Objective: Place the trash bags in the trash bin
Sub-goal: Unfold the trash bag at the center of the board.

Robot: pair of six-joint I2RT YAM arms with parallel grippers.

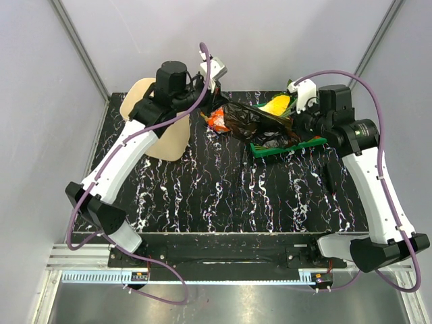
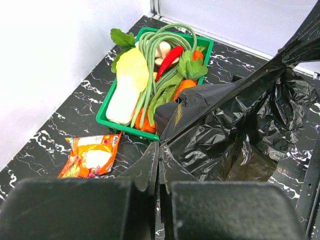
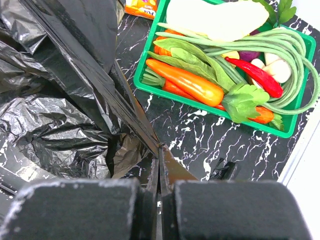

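From above, both arms reach over the table [image 1: 223,196] towards its far edge. Only this view shows the bin [image 1: 172,138], far left and partly under the left arm, well apart from the bag [image 1: 246,120]. The bag hangs as a crumpled black sheet between the two wrists, outside the bin.

The wrist views show the grips, which the top view hides. The left gripper [image 2: 159,170] has its jaws pressed together on a corner of the bag's edge. The right gripper [image 3: 160,172] pinches a taut strip of the same bag, which stretches away up and to the left.

Beyond the left fingers the bag gapes in a hollow and overlaps the near corner of the green tray [image 2: 102,119] of vegetables. An orange wrapper [image 2: 92,156] lies flat on the table just beside the tray.
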